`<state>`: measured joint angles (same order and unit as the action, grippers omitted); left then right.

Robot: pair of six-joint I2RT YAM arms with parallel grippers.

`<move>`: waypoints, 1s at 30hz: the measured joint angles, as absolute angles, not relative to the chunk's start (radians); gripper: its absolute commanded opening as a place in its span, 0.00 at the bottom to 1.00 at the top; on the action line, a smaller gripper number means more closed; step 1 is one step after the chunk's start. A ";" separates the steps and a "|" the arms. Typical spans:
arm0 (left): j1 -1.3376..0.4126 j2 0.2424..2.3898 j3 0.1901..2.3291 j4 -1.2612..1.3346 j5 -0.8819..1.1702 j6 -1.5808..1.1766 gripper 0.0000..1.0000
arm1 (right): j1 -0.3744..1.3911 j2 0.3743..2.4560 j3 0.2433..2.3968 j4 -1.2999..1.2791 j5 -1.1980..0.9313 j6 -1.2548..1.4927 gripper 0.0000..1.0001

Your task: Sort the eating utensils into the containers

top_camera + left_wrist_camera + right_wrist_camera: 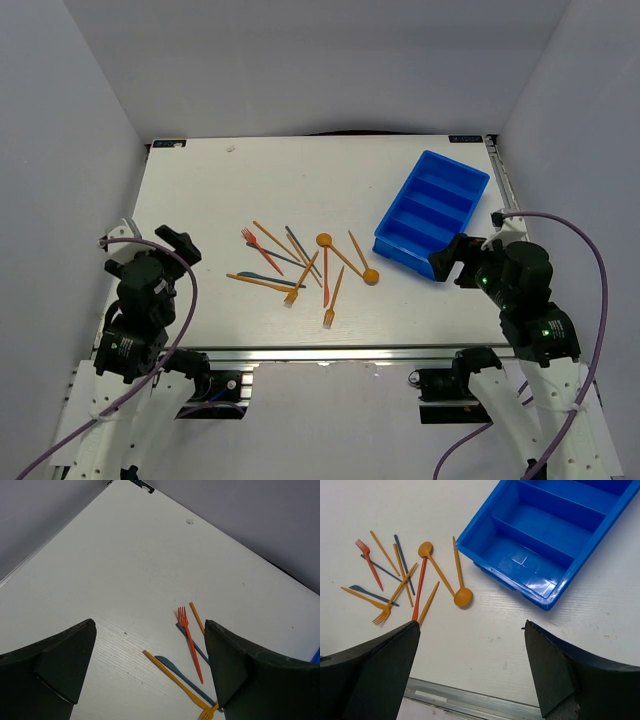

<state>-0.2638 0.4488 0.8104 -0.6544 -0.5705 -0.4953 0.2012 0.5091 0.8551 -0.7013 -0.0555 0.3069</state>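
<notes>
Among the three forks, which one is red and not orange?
The red fork, leftmost of the three, prongs at its far end; the other two forks are orange, prongs at their near ends.

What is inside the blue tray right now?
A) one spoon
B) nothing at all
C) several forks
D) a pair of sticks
B: every compartment of the blue tray shows bare plastic, and the utensils all lie on the table beside it.
</notes>
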 measured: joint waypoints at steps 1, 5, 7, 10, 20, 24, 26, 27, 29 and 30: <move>-0.264 0.448 0.810 -0.654 -0.572 -0.496 0.98 | 0.201 0.513 0.855 -0.701 -0.064 0.307 0.89; -0.264 0.437 0.810 -0.655 -0.585 -0.499 0.98 | 0.201 0.517 0.852 -0.673 -0.132 0.305 0.89; -0.264 0.433 0.810 -0.655 -0.594 -0.501 0.98 | 0.201 0.524 0.845 -0.628 -0.191 0.307 0.89; -0.264 0.430 0.810 -0.658 -0.603 -0.506 0.98 | 0.202 0.594 0.836 -0.558 -0.278 0.314 0.90; -0.264 0.457 0.810 -0.660 -0.617 -0.514 0.98 | 0.706 1.351 1.110 -0.429 -0.043 0.229 0.79; -0.264 0.488 0.810 -0.662 -0.614 -0.513 0.98 | 0.769 1.622 1.275 -0.409 0.094 0.124 0.57; -0.264 0.496 0.810 -0.664 -0.614 -0.513 0.98 | 0.768 1.742 1.325 -0.398 0.136 0.083 0.52; -0.264 0.496 0.810 -0.665 -0.614 -0.513 0.98 | 0.767 1.796 1.346 -0.402 0.153 0.063 0.49; -0.264 0.496 0.810 -0.666 -0.614 -0.513 0.98 | 0.764 1.890 1.375 -0.404 0.173 0.028 0.47; -0.264 0.495 0.810 -0.666 -0.614 -0.513 0.98 | 0.762 1.932 1.385 -0.410 0.180 0.012 0.46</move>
<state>-0.2638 0.4953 0.8101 -0.6662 -0.6144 -0.5133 0.7620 1.9320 1.3849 -0.4103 0.1802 0.0116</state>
